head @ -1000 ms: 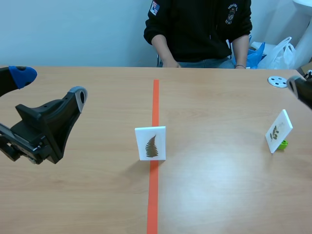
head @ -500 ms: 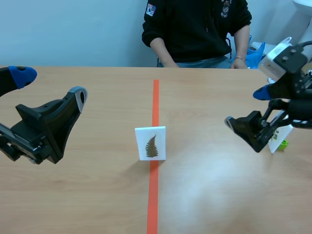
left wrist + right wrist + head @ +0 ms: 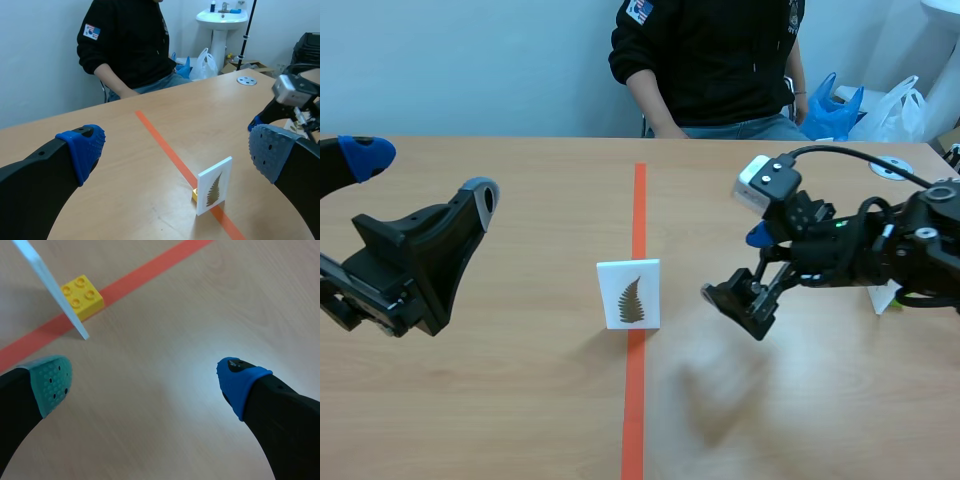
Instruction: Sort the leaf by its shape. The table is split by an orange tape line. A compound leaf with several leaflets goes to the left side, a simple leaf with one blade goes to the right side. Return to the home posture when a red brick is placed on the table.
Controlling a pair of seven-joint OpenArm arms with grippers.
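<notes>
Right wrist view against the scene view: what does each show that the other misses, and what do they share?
Only the right wrist view: a yellow brick at the base of the white card, on the orange tape. Only the scene view: the fern leaf on the card's face, the open left pincer, a person, a second card partly hidden behind the right arm. Both: the card, the tape, and the right pincer, open.

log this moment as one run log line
leaf card: fern, upright on tape line | right gripper: open, near card, not touching | left gripper: open, apart
</notes>
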